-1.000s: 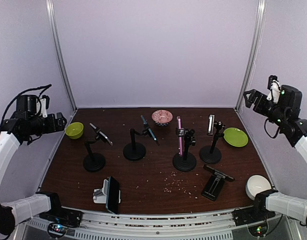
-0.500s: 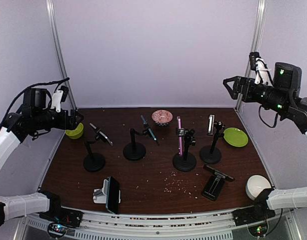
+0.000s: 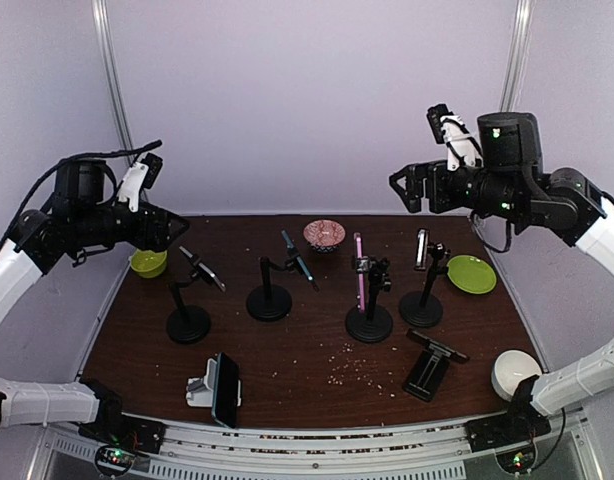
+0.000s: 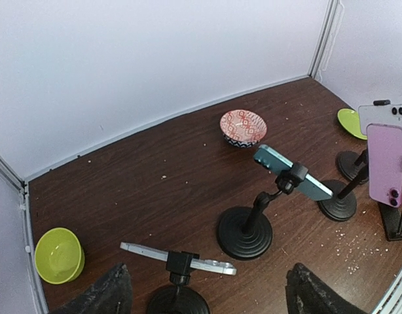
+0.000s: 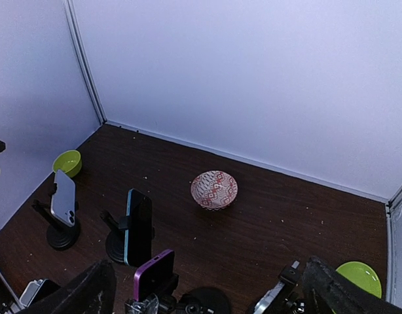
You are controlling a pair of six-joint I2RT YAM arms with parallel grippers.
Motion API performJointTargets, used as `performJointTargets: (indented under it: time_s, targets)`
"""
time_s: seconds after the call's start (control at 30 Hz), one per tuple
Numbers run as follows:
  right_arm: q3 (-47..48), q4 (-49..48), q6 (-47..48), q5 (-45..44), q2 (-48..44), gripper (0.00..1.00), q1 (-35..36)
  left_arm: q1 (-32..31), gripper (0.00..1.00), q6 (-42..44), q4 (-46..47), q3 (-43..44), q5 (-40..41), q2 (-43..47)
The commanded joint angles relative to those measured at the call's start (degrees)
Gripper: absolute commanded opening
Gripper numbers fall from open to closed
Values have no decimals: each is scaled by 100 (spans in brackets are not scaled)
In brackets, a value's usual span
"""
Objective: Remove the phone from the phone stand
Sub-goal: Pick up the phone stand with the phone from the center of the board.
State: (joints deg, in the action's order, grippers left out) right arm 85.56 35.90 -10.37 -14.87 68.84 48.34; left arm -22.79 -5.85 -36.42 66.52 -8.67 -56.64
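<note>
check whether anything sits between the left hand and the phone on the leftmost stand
nothing visible: the left hand hangs open above the phone on the leftmost stand, with only air between; the green bowl sits aside

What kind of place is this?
Probably a robot test booth, not a house: plain pale walls box in a dark brown wooden table, a black-and-white robot arm reaches in from each side, and a pink phone sits on a black round-based stand.

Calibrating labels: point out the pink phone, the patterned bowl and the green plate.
pink phone (image 4: 386, 163), left wrist view, middle of its back.
patterned bowl (image 5: 214, 190), right wrist view, inside centre.
green plate (image 3: 471, 274), top view, bare centre.
</note>
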Motion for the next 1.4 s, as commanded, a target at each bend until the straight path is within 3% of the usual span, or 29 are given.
performJointTargets:
  time_s: [0.0, 0.5, 0.73, 1.07, 1.23, 1.37]
  targets:
    - [545, 376, 74, -158, 452, 100, 274, -91, 83, 128, 303, 582, 6, -255]
    - [1137, 673, -672, 249, 1352, 100, 578, -345, 80, 216, 549, 796, -31, -700]
    - [2129, 1645, -1009, 313, 2135, 96, 731, -354, 78, 360, 570, 471, 312, -562]
    - [3832, 3941, -1997, -574, 3432, 80, 879, -361, 76, 369, 567, 192, 778, -279]
    - [3868, 4190, -2175, -545, 3634, 78, 887, -361, 76, 377, 569, 151, 841, -158]
    - [3643, 3804, -2043, -480, 3475, 78, 879, -427, 75, 349, 607, 99, 722, -120]
